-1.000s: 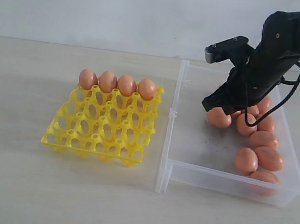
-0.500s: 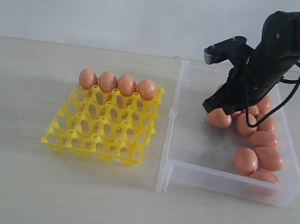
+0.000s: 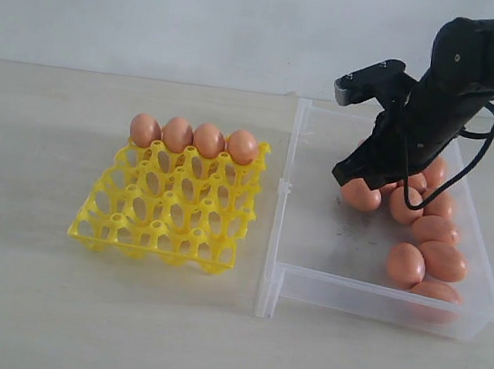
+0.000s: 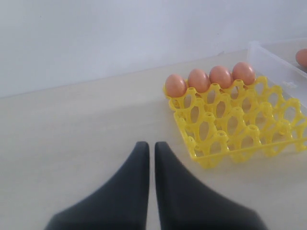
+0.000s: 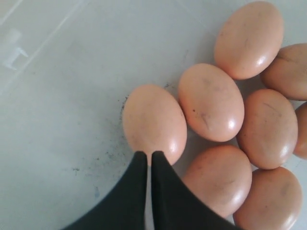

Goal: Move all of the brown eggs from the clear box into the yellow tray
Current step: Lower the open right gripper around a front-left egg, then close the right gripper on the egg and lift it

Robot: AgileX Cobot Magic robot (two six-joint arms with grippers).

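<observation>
While sixteen cups of the yellow tray [image 3: 165, 219] stand empty on the table [image 3: 118, 331], the left jaws hang over bare table on its near side, closed on nothing. The near end of the clear box [image 3: 351, 294] holds loose brown eggs [image 3: 406, 265] along its right wall. Farther back, four eggs [image 3: 194, 137] fill the tray's far row. Farthest, the right jaws hang over the cluster in the box, pressed together and empty, their tips at the end of one egg [image 5: 154, 122] at the cluster's edge. I judge that a fifth pick is in hand; next the right jaws must open wide, straddle this egg and close gently.
</observation>
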